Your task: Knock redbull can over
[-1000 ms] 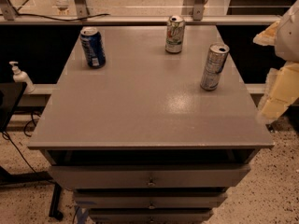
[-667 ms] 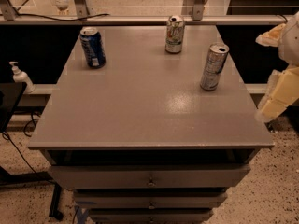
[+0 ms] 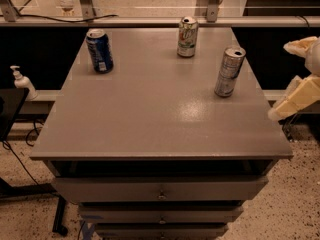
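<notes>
Gripper [image 3: 292,79] hangs off the table's [image 3: 150,129] right edge, fingers spread wide, holding nothing. Nearby, the redbull can [image 3: 229,71] stands upright, untouched.

A dark-blue can [image 3: 99,50] stands upright near the far left corner of the grey table [image 3: 150,129]. A white-and-green can [image 3: 187,36] stands upright by the far edge. Drawers [image 3: 160,189] sit below the tabletop. A white pump bottle [image 3: 22,82] stands off to the left.
</notes>
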`<state>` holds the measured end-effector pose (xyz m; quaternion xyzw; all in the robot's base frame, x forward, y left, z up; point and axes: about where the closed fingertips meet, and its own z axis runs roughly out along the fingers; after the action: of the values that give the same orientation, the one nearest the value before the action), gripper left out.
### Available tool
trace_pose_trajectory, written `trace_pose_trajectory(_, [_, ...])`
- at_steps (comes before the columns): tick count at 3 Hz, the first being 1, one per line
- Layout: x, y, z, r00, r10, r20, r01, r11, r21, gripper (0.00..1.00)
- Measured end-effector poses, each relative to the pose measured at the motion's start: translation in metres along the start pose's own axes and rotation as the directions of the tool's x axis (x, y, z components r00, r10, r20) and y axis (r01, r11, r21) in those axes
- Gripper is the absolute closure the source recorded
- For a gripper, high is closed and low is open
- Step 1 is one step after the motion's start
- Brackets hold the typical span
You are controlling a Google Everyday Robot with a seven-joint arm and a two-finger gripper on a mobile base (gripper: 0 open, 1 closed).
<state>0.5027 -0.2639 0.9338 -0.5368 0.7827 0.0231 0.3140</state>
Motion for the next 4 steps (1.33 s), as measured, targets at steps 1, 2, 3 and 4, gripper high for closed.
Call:
trace_pose_trajectory(1, [0.005, -0.019, 0.027, 0.984, 0.119, 0.135, -0.119, 0.9928, -0.007, 0.00])
trace_pose_trajectory(2, [-0.015, -0.023, 0.055, 0.941, 0.215, 0.262, -0.206, 0.9766, -0.060, 0.00])
trace_pose_trajectory(3, [-0.045, -0.020, 0.085, 0.887, 0.278, 0.368, -0.245, 0.9600, -0.136, 0.00])
trace_pose_trajectory(4, [-0.076, -0.030, 0.178, 0.874, 0.226, 0.430, -0.171, 0.9718, -0.162, 0.00])
